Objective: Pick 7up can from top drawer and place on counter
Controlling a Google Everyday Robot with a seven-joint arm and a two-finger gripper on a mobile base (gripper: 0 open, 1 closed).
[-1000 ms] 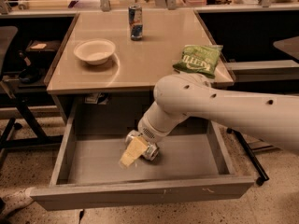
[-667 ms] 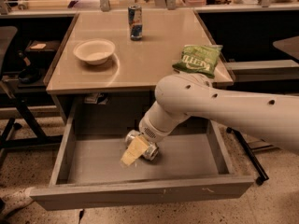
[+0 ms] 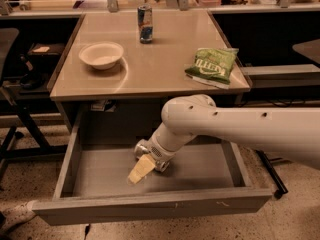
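Pick phase, 7up can not yet lifted. Nearest the camera, the top drawer (image 3: 150,204) stands pulled fully out, its front panel across the foreground. On the drawer floor, a little left of its centre, the gripper (image 3: 145,165) reaches down with a pale wedge-shaped tip near the scuffed bottom. The 7up can (image 3: 141,148) shows as a silver patch touching the gripper on the side toward the drawer's back wall, mostly hidden by the wrist. Whether the gripper is closed on it, or how wide it stands, cannot be told. The white arm (image 3: 240,129) enters over the drawer's right wall.

Judgement: a good pick needs a firm hold across the can's body before any lift. The lift should go straight up inside the drawer's open front part, then out toward the front panel, because the counter (image 3: 160,69) overhangs the drawer's rear and would catch the wrist.

Above and behind the drawer, the counter carries a white bowl (image 3: 101,55) over the drawer's left side, a green chip bag (image 3: 212,65) over its right side, and a blue-and-silver can (image 3: 145,23) farthest back. The bare strip directly above the drawer's middle looks the safest place to set the can.
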